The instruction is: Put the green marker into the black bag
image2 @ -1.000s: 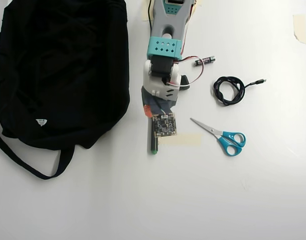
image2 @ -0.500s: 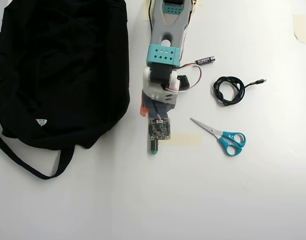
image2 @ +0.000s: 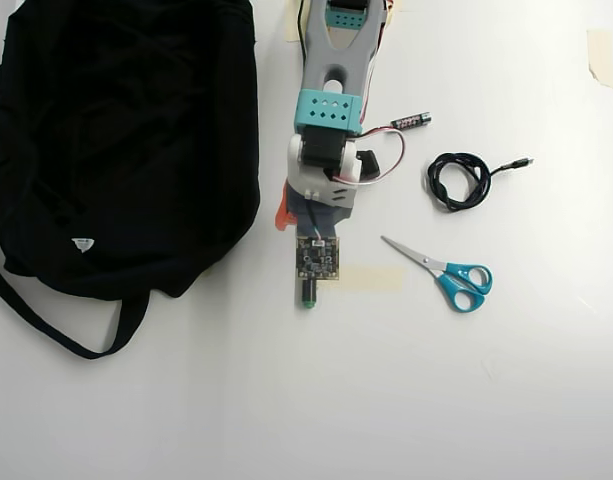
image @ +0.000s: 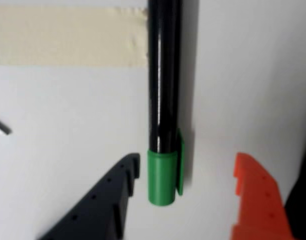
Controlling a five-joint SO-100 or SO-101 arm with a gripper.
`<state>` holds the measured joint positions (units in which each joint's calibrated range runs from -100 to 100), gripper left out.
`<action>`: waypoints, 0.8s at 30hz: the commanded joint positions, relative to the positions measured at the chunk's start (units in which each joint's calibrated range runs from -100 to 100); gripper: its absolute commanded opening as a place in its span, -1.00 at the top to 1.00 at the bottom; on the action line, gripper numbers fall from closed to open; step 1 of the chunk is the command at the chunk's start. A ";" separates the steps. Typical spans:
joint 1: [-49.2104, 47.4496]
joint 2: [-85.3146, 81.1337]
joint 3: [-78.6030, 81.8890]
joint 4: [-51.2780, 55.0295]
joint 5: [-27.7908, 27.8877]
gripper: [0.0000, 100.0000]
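Note:
The green marker lies flat on the white table, with its black barrel running up the wrist view and its green cap nearest the camera. My gripper is open and straddles the cap end. The black finger is just left of the cap and the orange finger stands well off to the right. In the overhead view the arm covers most of the marker, and only its green end sticks out below the wrist. The black bag lies at the left, apart from the marker.
Blue-handled scissors, a coiled black cable and a small battery lie right of the arm. A strip of beige tape is stuck on the table beside the marker and also shows in the wrist view. The bag's strap loops out at the lower left.

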<state>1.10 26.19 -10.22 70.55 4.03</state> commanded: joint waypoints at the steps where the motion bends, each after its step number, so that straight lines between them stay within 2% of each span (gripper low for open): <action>1: -1.03 -0.47 -1.82 0.77 -0.20 0.49; 7: -2.22 -0.47 -1.82 2.24 -0.20 0.34; 24: -2.37 4.59 -4.07 2.84 0.11 0.27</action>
<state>-1.10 30.93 -11.32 74.07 4.03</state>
